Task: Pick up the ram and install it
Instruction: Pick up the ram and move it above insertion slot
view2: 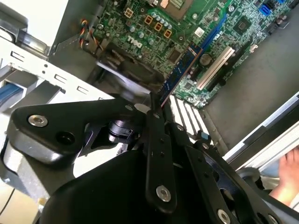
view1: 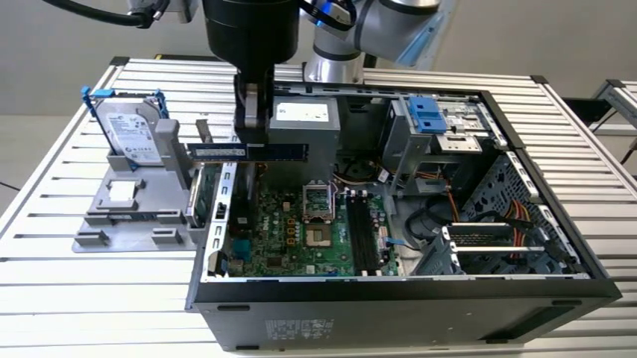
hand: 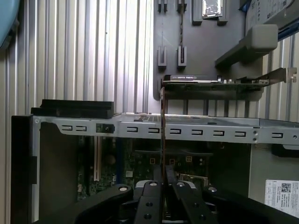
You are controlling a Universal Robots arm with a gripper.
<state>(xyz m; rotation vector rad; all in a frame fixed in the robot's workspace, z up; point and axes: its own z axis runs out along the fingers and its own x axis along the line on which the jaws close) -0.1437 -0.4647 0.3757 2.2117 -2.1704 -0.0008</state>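
The ram (view1: 247, 151) is a thin blue stick held level in the air, with my gripper (view1: 253, 139) shut on its middle. It hangs over the open computer case (view1: 557, 287), above that case's wall on the exterior view's left. The black memory slots (view1: 363, 237) lie lower and further toward the exterior view's right on the green motherboard (view1: 289, 239). In both wrist views the ram (view2: 179, 74) (hand: 162, 130) shows edge-on, running out from between my fingertips (view2: 152, 108) (hand: 162, 184) over the motherboard (view2: 187, 28).
A silver hard drive (view1: 130, 130) stands in a grey holder (view1: 130, 216) beside the case. A green expansion card (view1: 204, 195) (hand: 210, 80) stands on edge between holder and case. A drive cage (view1: 438, 123) and cables (view1: 497, 216) occupy the case. A person's hand (view2: 288, 179) rests nearby.
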